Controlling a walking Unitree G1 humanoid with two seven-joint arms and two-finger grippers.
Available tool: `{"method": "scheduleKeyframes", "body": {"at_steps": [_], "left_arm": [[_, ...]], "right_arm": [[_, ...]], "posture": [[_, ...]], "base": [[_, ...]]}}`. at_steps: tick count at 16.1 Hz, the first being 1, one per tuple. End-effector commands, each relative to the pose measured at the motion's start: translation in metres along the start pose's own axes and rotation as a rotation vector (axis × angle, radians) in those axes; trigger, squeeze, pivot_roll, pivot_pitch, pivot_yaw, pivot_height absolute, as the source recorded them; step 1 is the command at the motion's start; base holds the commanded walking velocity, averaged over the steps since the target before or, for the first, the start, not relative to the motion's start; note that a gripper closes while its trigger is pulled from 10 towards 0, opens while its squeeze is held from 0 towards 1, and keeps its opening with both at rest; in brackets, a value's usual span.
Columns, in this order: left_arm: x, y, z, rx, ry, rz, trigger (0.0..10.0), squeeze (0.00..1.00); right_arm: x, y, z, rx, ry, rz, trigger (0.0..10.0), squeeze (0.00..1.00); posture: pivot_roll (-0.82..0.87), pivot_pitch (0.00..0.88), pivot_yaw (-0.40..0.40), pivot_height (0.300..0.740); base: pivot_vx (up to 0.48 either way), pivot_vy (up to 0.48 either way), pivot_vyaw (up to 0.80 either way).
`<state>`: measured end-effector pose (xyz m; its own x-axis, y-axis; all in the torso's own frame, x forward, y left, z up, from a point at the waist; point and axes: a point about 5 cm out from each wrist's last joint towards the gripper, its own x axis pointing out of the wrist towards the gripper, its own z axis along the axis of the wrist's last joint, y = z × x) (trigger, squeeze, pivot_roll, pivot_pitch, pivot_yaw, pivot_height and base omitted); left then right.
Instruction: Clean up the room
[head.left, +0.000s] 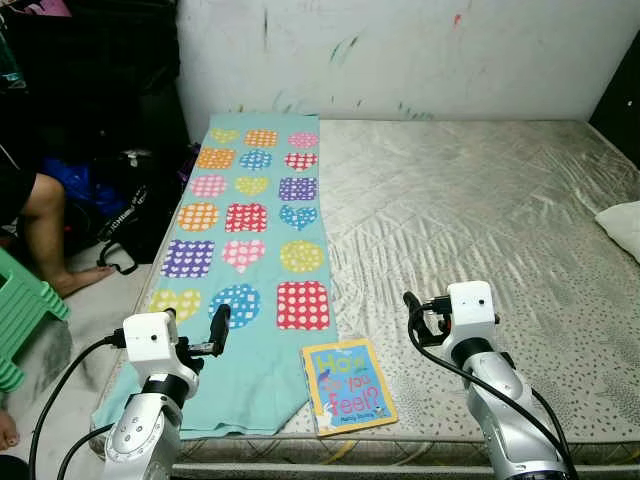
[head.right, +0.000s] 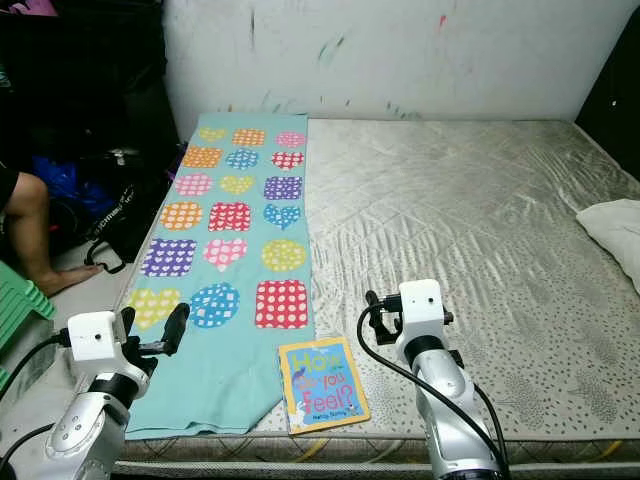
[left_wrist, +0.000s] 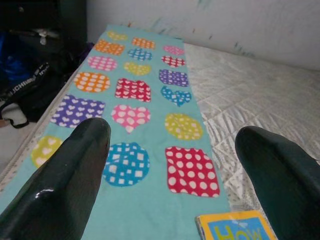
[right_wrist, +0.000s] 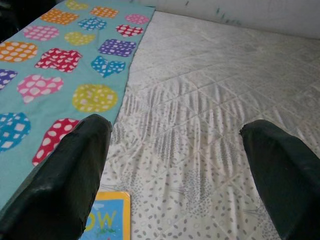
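Lay flat at the near edge of the mattress (head.left: 480, 230): a picture book (head.left: 348, 386), yellow-bordered blue cover up; just beside it, a long turquoise towel (head.left: 250, 250) with dotted hearts, spread out, one near corner overhanging.

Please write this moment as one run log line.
left gripper: open, over towel | right gripper: open, over mattress | book: untouched, near edge

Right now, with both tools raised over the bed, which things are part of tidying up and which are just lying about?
For the tidying, likely:
book at the mattress's near edge
patterned towel along the mattress's left side
left tool, open
right tool, open

Just lying about:
black bag on the floor
green stool
white pillow
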<state>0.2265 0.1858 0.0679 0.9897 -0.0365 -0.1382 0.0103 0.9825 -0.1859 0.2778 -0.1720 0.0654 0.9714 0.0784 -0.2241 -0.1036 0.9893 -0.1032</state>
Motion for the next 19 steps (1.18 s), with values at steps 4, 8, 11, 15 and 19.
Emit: {"method": "scheduleKeyframes", "body": {"at_steps": [4, 8, 11, 15, 19], "left_arm": [[0.001, 0.001, -0.004, 0.002, 0.028, 0.006, 10.0, 0.0], [0.0, 0.001, -0.004, 0.002, 0.034, 0.005, 10.0, 0.0], [0.0, 0.001, -0.004, 0.005, 0.037, 0.005, 10.0, 0.0], [-0.001, 0.001, -0.005, 0.012, 0.053, 0.0, 10.0, 0.0], [-0.004, -0.006, -0.012, 0.047, 0.141, -0.001, 10.0, 0.0]], "right_arm": [[0.001, 0.001, 0.002, -0.008, -0.004, 0.005, 10.0, 0.0], [0.001, 0.002, 0.002, -0.004, -0.003, 0.006, 10.0, 0.0], [0.001, 0.002, 0.001, -0.004, -0.002, 0.006, 10.0, 0.0], [-0.001, 0.003, -0.003, -0.029, 0.03, 0.014, 10.0, 0.0], [-0.011, 0.009, -0.015, -0.103, 0.121, 0.056, 10.0, 0.0]], "posture": [[-0.08, 0.0, -0.008, 0.74], [-0.08, 0.0, -0.006, 0.74], [-0.08, 0.0, -0.005, 0.74], [-0.08, 0.0, -0.004, 0.74], [-0.08, 0.006, -0.011, 0.74]], "base": [[0.0, 0.0, 0.0], [0.0, 0.0, 0.0], [0.0, 0.0, 0.0], [0.0, 0.0, 0.0], [0.0, 0.0, 0.0]]}}
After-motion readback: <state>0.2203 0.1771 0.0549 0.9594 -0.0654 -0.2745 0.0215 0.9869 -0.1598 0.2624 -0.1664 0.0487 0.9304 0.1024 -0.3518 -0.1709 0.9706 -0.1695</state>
